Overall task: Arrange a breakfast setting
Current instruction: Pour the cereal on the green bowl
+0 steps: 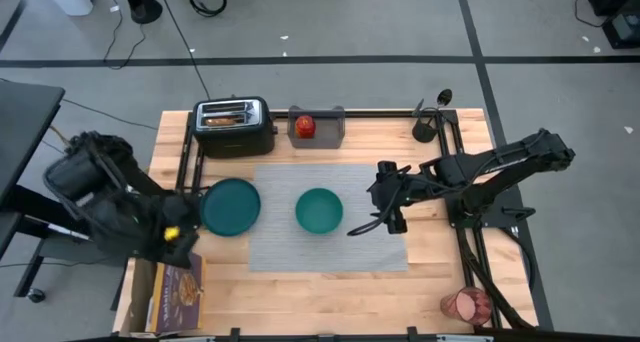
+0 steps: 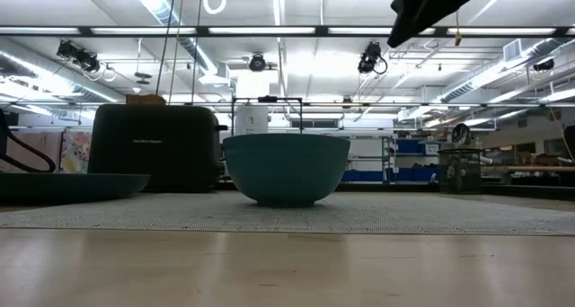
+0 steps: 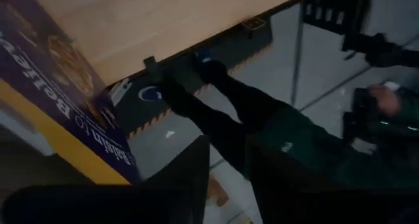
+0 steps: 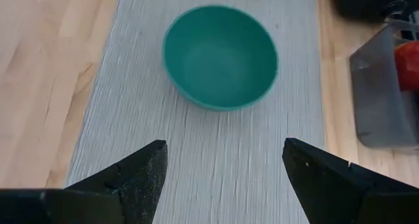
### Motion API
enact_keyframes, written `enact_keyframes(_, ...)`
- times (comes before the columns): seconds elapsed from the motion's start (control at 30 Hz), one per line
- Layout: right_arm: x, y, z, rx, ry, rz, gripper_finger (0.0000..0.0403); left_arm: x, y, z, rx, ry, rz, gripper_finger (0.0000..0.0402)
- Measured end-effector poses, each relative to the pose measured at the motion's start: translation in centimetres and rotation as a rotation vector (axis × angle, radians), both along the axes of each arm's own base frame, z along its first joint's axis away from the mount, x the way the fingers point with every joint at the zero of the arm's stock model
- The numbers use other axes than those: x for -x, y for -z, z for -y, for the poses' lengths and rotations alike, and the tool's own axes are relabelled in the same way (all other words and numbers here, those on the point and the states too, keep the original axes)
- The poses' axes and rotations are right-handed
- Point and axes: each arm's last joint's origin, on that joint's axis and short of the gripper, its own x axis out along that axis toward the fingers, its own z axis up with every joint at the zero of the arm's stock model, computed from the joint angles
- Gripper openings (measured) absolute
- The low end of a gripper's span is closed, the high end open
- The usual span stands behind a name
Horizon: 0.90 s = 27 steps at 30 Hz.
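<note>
High view: teal bowl [image 1: 319, 210] sits upright near the middle of the grey placemat [image 1: 330, 247]; teal plate [image 1: 231, 206] lies almost wholly on bare wood, its right rim at the mat's left edge

Right gripper [image 1: 394, 214] hovers over the mat's right margin, just beside the bowl, nothing between them. Right wrist view shows its fingers spread wide and empty, bowl [image 4: 220, 56] straight ahead, clear mat all round it. This arm is plainly the nearer one to the bowl

Left gripper [image 1: 176, 232] is at the table's left edge beside the plate, above a cereal box [image 1: 177, 294]; fingers nearly closed with a thin gap, nothing seen held

Red fruit [image 1: 305, 126] rests in the grey tray [image 1: 330, 128] at the back edge, next to the toaster [image 1: 234, 125]. Red cup [image 1: 466, 304] lies at the front right corner, well apart from the mat

Judgement: open room remains on the mat's front and right for cup and fruit
</note>
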Motion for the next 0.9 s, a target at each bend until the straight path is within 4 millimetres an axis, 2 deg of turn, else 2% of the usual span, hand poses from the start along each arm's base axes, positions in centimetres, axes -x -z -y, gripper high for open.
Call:
enact_keyframes(0.1,-0.2,-0.1,0.5,-0.007,0.026,0.014,0.0307,1.6,-0.8,-1.4,0.099,0.021,-0.038,0.0078)
enact_keyframes(0.2,-0.3,-0.1,0.9,-0.026,0.066,0.018,0.0307,2.8,-1.2,-1.9,0.170,0.048,-0.088,0.0060)
enact_keyframes(0.37,-0.4,-0.1,1.4,-0.072,0.141,0.026,0.0307,2.7,-0.8,-1.3,0.153,0.063,-0.107,0.0051)
enact_keyframes(0.63,-0.6,-0.2,2.1,-0.069,0.164,0.044,0.0307,1.8,1.5,0.4,0.123,0.111,-0.273,0.0103)
enact_keyframes(0.77,-0.7,-0.3,2.7,-0.047,0.156,0.047,0.0307,1.7,2.0,0.5,0.120,0.073,-0.308,0.0130)
enact_keyframes(0.9,-0.8,-0.2,3.2,-0.054,0.140,0.039,0.0307,1.2,3.4,1.0,0.079,0.044,-0.358,0.0150)
